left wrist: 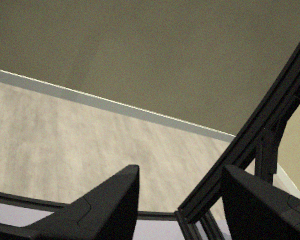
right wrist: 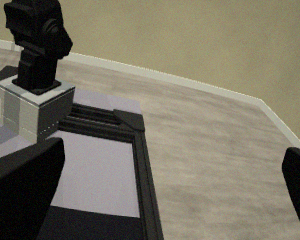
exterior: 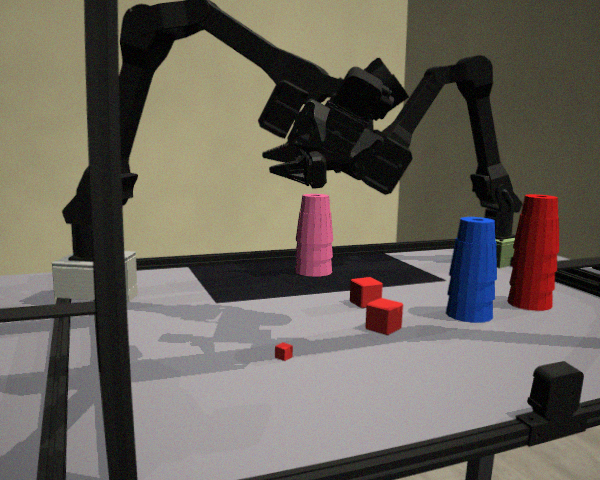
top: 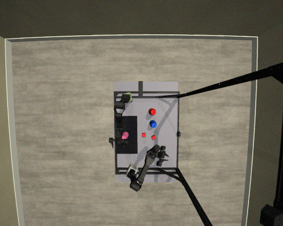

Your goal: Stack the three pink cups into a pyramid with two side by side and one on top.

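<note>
The three pink cups point(top: 124, 135) point(exterior: 314, 235) stand nested in one upright stack on the black mat point(top: 129, 133). My right gripper point(top: 122, 143) hovers above the stack. Its fingers are wide open and empty in the right wrist view point(right wrist: 173, 180). My left gripper point(top: 166, 157) is in the air near the table's corner, well away from the stack, and shows in front in the exterior view point(exterior: 285, 164). Its fingers stand narrowed with a visible gap and nothing between them.
A blue cup stack point(exterior: 471, 269) and a red cup stack point(exterior: 534, 253) stand at the right. Two red cubes point(exterior: 375, 304) and a small red cube point(exterior: 283, 351) lie on the table. Black frame rails run along the table edges.
</note>
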Motion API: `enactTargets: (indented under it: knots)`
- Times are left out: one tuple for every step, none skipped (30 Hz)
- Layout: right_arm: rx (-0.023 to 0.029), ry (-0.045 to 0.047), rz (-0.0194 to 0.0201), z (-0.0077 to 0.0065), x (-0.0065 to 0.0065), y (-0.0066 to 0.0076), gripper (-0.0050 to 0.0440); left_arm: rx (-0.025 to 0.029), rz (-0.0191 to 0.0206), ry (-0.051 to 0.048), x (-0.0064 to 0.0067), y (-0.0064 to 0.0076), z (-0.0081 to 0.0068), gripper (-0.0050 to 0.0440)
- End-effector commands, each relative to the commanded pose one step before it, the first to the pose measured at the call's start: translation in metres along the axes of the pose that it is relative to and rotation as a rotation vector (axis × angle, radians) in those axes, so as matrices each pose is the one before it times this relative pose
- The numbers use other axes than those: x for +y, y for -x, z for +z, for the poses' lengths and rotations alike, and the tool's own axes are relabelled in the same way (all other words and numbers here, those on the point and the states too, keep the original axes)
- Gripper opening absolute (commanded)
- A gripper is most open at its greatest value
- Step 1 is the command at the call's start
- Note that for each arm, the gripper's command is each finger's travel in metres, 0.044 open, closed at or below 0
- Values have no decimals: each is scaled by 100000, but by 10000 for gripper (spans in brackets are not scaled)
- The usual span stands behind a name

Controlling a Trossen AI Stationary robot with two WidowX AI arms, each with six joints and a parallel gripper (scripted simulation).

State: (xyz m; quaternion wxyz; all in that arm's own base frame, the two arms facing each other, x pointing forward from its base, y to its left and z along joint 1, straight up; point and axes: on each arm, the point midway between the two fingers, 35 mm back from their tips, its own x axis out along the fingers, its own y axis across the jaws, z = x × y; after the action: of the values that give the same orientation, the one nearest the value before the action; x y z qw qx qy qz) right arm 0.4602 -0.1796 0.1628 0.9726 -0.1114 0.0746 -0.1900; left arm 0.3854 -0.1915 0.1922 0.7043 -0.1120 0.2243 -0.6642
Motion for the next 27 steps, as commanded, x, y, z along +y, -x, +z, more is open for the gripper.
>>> enactTargets:
  knots:
    - [4018, -1479, 1758, -7, 316, -743, 440, 1087, 6881, -3085, -1370, 843, 1372, 64]
    - [1805, -317, 595, -111, 102, -198, 440, 416, 2435, -704, -312, 297, 339, 40]
    - [0, 0, 0, 0, 0, 0, 440, 0, 0, 0, 0, 0, 0, 40]
    - [0, 0, 0, 0, 0, 0, 440, 0, 0, 0, 0, 0, 0, 40]
    - [1977, -345, 642, -115, 109, -206, 440, 404, 2683, -756, -336, 343, 362, 16]
    - [2146, -373, 686, -118, 116, -210, 440, 377, 2929, -801, -357, 393, 381, 0]
    - [2311, -399, 725, -119, 122, -211, 440, 336, 3172, -839, -374, 446, 396, 0]
    - [2469, -424, 759, -119, 127, -207, 440, 280, 3409, -868, -388, 503, 408, 0]
    - [2620, -447, 789, -119, 132, -199, 440, 207, 3638, -888, -397, 561, 415, 0]
    - [2763, -469, 812, -117, 136, -187, 440, 120, 3857, -898, -400, 622, 418, 0]
    - [2189, -510, 695, 39, 109, -174, 440, 19, 4063, -896, -399, 684, 416, 0]
    - [2165, -448, 646, -4, 104, -135, 440, -75, 3654, -762, -336, 640, 355, 0]
    - [2287, -411, 639, -57, 107, -108, 440, -148, 3436, -678, -296, 622, 317, 0]
    - [2230, -408, 613, -43, 103, -89, 440, -221, 3430, -639, -276, 639, 301, 0]
    - [2231, -397, 595, -50, 101, -70, 440, -287, 3371, -591, -252, 644, 281, 0]
    - [2367, -388, 602, -81, 105, -51, 440, -353, 3354, -551, -232, 657, 265, 0]
    - [2427, -397, 603, -81, 106, -34, 440, -433, 3452, -528, -219, 692, 258, 0]
    - [2500, -402, 603, -88, 108, -15, 440, -513, 3525, -498, -203, 722, 249, 0]
    - [2274, -416, 558, -29, 100, 3, 440, -598, 3608, -466, -185, 754, 240, 0]
    - [0, 0, 0, 0, 0, 0, 440, 0, 0, 0, 0, 0, 0, 0]
    - [0, 0, 0, 0, 0, 0, 440, 0, 0, 0, 0, 0, 0, 0]
    - [4246, -350, 813, -480, 159, 36, 440, -641, 3455, -404, -155, 736, 217, 0]
    - [3514, -562, 776, -123, 147, 78, 440, -1048, 5023, -513, -195, 1091, 291, 0]
    - [1888, -596, 539, 228, 100, 107, 440, -1189, 5046, -425, -149, 1122, 266, 0]
    - [2239, -417, 486, -26, 97, 99, 440, -952, 3682, -251, -73, 833, 180, 0]
    - [2376, -378, 470, -97, 97, 110, 440, -940, 3392, -186, -43, 778, 155, 0]
    - [2295, -375, 446, -87, 95, 125, 440, -991, 3367, -142, -20, 781, 143, 0]
